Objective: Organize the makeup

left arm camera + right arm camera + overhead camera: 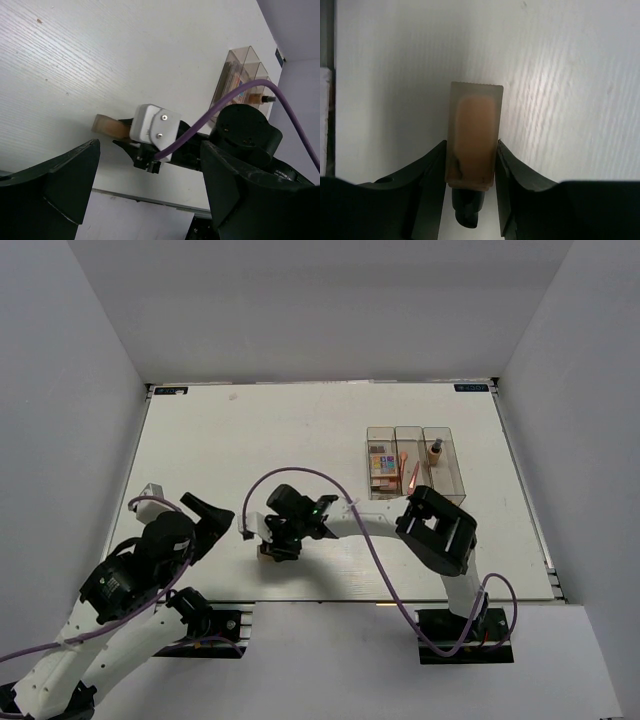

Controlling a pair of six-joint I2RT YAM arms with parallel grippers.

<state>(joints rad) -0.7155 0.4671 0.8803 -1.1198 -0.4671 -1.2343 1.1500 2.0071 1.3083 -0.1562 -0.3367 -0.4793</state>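
Nearby, my left arm sits folded, its end effector spread apart. My right arm reaches across leftward, its end effector clamped on a tan foundation bottle, horizontal, low near the worktop's front edge.

Three organizer boxes stand side by side at the right rear of the table: palettes in the left box, a brush in the middle, a bottle in the right. A second bottle lies near the front edge, left of centre, between the fingers of the right gripper; the left gripper sits to its left.
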